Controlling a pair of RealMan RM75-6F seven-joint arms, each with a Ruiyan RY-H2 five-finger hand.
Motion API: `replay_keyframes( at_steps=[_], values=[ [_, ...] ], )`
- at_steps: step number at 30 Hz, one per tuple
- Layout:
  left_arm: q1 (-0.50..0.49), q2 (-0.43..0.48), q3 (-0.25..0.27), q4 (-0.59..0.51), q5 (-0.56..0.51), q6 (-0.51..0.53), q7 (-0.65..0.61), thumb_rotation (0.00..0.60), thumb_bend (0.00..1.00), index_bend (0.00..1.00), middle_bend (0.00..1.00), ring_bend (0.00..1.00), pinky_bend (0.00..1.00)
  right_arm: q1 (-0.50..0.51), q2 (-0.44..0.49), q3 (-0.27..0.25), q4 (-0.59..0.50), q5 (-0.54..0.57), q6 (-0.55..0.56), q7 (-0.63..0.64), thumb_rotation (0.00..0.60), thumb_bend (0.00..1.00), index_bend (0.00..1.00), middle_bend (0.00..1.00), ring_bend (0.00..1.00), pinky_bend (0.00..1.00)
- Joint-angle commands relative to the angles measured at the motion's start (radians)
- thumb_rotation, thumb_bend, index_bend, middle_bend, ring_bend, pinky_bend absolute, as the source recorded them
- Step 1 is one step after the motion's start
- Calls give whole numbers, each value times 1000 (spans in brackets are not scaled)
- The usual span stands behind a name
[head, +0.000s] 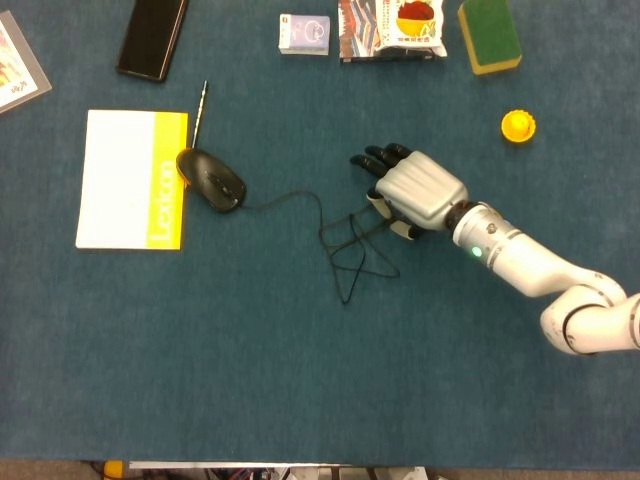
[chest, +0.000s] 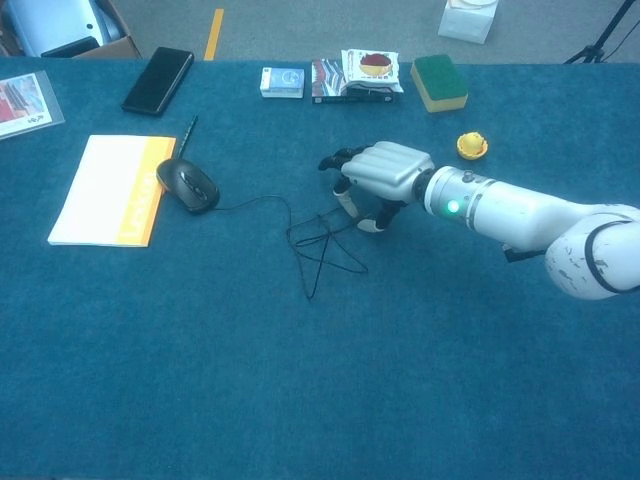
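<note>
A black wired mouse (head: 212, 180) lies against the edge of a white and yellow notebook (head: 132, 179). Its cable (head: 350, 250) runs right into a loose tangle at mid-table. My right hand (head: 412, 192) is palm down over the tangle's right end, and its thumb and fingertips (head: 381, 205) pinch a strand of the cable there. The chest view shows the same right hand (chest: 385, 172) with the cable (chest: 320, 245) rising to its fingertips. The left hand shows in neither view.
A black phone (head: 152, 37) and a pen (head: 200, 109) lie at the back left. Along the far edge are a small card box (head: 305, 33), a snack packet (head: 392, 27) and a green and yellow sponge (head: 488, 35). A yellow cap (head: 518, 126) sits at right.
</note>
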Motion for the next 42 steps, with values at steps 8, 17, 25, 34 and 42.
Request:
replay_keyframes(
  at_steps=[8,17,25,34,42],
  values=[
    [-6,1,-10,-1,-6,-5,5,600,22,431,295,332,495,-16,34,6,-63,-13,55,-6,600,308,609,84,0,132],
    [-36,-5,-28,9,-15,-37,11,600,22,431,295,331,495,-37,99,13,-209,-68,154,-24,600,313,609,84,0,132],
    [-68,-19,-37,19,-23,-78,25,600,22,431,294,331,495,-84,202,12,-400,-182,305,0,600,313,609,84,0,131],
    [-108,-36,-44,25,-23,-123,29,600,22,431,294,331,495,-175,352,-5,-607,-364,534,35,600,312,609,85,0,132],
    [-129,-54,-44,7,-19,-133,62,600,22,431,293,331,495,-230,432,-22,-677,-479,647,63,600,311,609,87,0,132]
  ],
)
